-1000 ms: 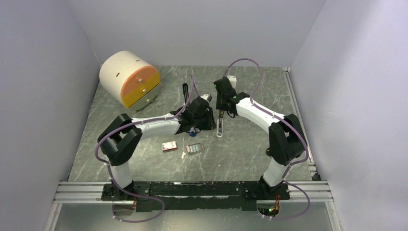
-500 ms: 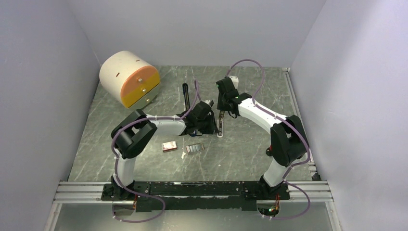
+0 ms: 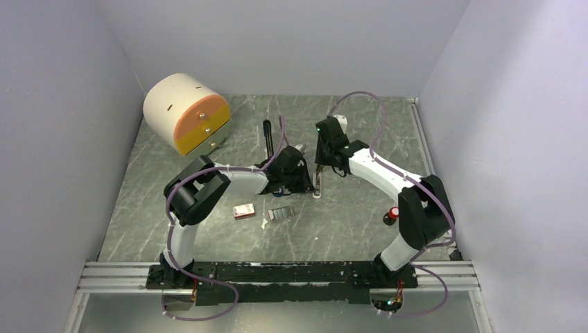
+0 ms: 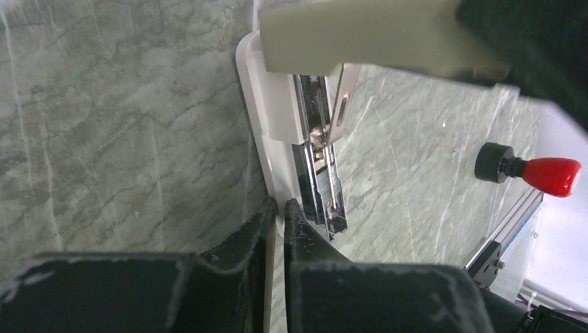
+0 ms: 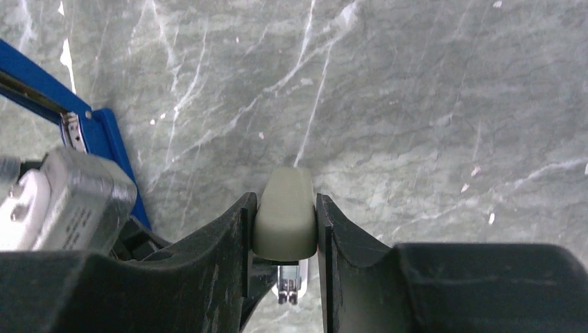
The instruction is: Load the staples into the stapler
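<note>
Currently the right hand (image 5: 284, 208) grasps the pale bar (image 4: 277, 118) by its top. The left hand (image 4: 283, 208) is clenched on its base edge, probably to brace it open. The stapler (image 5: 118, 149) stands on the surface between the two hands, hinge end unclear. The staples (image 3: 281, 214) lie loose nearer.
</note>
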